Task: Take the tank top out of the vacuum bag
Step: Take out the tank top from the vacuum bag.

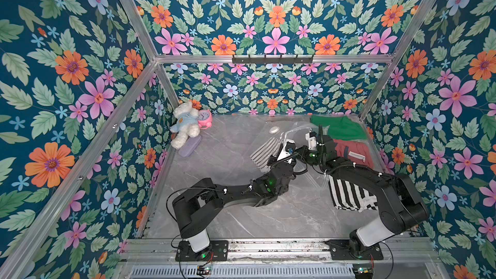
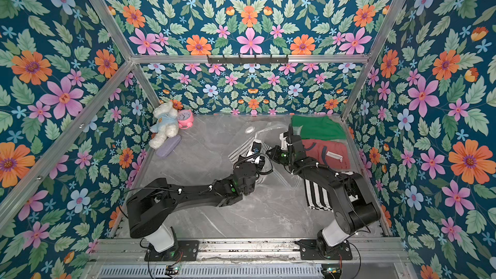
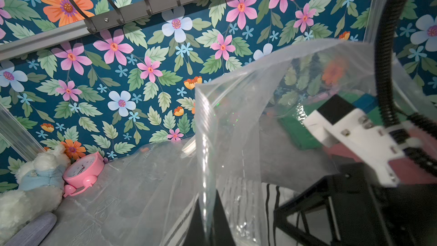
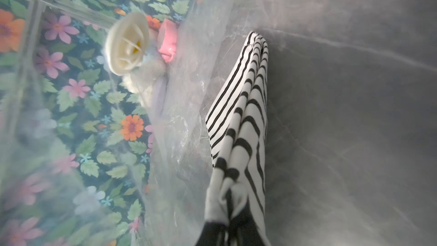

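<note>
The left end effector (image 3: 209,223) clamped the edge of the transparent crinkly plastic vacuum bag (image 3: 236,114), propping its mouth open. Inside it, the right end effector (image 4: 224,233) gripped the black-and-white striped tank top (image 4: 238,114).

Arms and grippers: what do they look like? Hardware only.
Left arm, right arm: matte black boxy links, white bottom segment, green joint LEDs, black cables held by white ties. Left gripper, right gripper: white housings; ribbed black cable at the right one.
</note>
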You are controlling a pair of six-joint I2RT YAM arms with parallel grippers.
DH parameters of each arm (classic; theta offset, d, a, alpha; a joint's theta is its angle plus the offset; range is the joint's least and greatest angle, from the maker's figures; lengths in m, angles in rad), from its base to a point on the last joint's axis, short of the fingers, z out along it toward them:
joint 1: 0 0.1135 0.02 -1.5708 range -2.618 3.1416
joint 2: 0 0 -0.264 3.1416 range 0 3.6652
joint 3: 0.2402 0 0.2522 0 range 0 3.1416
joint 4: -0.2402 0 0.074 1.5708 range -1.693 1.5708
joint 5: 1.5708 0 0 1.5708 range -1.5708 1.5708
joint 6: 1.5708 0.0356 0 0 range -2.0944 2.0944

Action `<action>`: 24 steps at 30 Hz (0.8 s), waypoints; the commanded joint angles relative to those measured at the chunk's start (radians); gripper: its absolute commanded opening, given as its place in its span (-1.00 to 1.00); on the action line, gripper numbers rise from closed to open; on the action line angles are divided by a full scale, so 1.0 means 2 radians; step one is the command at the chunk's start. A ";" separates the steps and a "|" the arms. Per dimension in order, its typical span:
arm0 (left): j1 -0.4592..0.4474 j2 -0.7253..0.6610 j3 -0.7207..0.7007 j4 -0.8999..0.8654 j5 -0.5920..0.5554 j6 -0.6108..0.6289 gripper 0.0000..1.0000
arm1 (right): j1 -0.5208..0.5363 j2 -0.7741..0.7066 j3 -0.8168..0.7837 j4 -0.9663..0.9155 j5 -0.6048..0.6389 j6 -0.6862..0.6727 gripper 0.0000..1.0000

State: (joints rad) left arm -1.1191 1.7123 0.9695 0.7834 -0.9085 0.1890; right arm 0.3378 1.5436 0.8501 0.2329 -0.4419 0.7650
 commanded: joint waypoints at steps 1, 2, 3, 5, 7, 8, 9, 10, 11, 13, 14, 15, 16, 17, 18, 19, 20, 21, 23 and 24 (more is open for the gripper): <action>0.001 0.004 0.004 -0.010 -0.002 -0.003 -1.00 | -0.014 -0.020 -0.002 -0.026 0.004 -0.019 -1.00; 0.001 0.006 0.004 -0.009 0.001 -0.002 -1.00 | -0.019 -0.024 -0.002 -0.035 0.004 -0.021 -1.00; 0.001 0.007 0.003 -0.009 0.007 0.000 -1.00 | -0.024 -0.029 -0.003 -0.042 0.004 -0.023 -1.00; 0.001 0.011 0.002 -0.011 0.018 0.000 -1.00 | -0.036 -0.039 -0.010 -0.048 0.002 -0.025 -1.00; 0.001 0.019 0.001 -0.016 0.028 -0.002 -1.00 | -0.043 -0.049 -0.015 -0.057 0.006 -0.029 -1.00; 0.001 0.022 0.002 -0.021 0.029 -0.004 -1.00 | -0.046 -0.052 -0.018 -0.060 0.007 -0.029 -1.00; 0.001 0.025 0.004 -0.028 0.031 -0.008 -1.00 | -0.049 -0.055 -0.020 -0.066 0.008 -0.030 -1.00; 0.000 0.027 0.005 -0.034 0.031 -0.011 -1.00 | -0.053 -0.060 -0.023 -0.074 0.011 -0.027 -1.00; 0.001 0.027 0.005 -0.036 0.030 -0.014 -1.00 | -0.057 -0.065 -0.028 -0.076 0.011 -0.026 -1.00; 0.001 0.027 0.002 -0.038 0.031 -0.015 -1.00 | -0.066 -0.079 -0.035 -0.081 0.014 -0.023 -1.00; 0.001 0.027 0.001 -0.041 0.031 -0.018 -1.00 | -0.071 -0.084 -0.036 -0.090 0.016 -0.022 -1.00; 0.001 0.027 0.000 -0.044 0.032 -0.019 -1.00 | -0.077 -0.090 -0.036 -0.098 0.013 -0.022 -1.00; 0.001 0.027 -0.001 -0.046 0.032 -0.020 -1.00 | -0.081 -0.097 -0.038 -0.102 0.009 -0.022 -1.00; 0.001 0.027 -0.002 -0.050 0.032 -0.020 -1.00 | -0.084 -0.103 -0.039 -0.107 0.009 -0.025 -1.00; 0.001 0.028 -0.002 -0.053 0.032 -0.021 -1.00 | -0.086 -0.110 -0.039 -0.115 0.012 -0.029 -1.00; 0.000 0.028 -0.003 -0.057 0.032 -0.021 -1.00 | -0.087 -0.115 -0.037 -0.126 0.018 -0.035 -1.00; 0.000 0.028 -0.004 -0.059 0.033 -0.021 -1.00 | -0.090 -0.121 -0.037 -0.134 0.022 -0.036 -1.00; 0.000 0.027 -0.005 -0.061 0.037 -0.021 -1.00 | -0.096 -0.125 -0.039 -0.139 0.023 -0.037 -1.00; 0.000 0.027 -0.008 -0.064 0.042 -0.021 -1.00 | -0.107 -0.132 -0.046 -0.137 0.022 -0.035 -1.00; 0.000 0.027 -0.010 -0.065 0.042 -0.022 -1.00 | -0.111 -0.133 -0.048 -0.137 0.021 -0.036 -1.00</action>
State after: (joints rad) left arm -1.1194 1.7687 0.9546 0.6731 -0.8272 0.1558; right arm 0.1326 1.2881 0.7624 -0.0147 -0.4129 0.7044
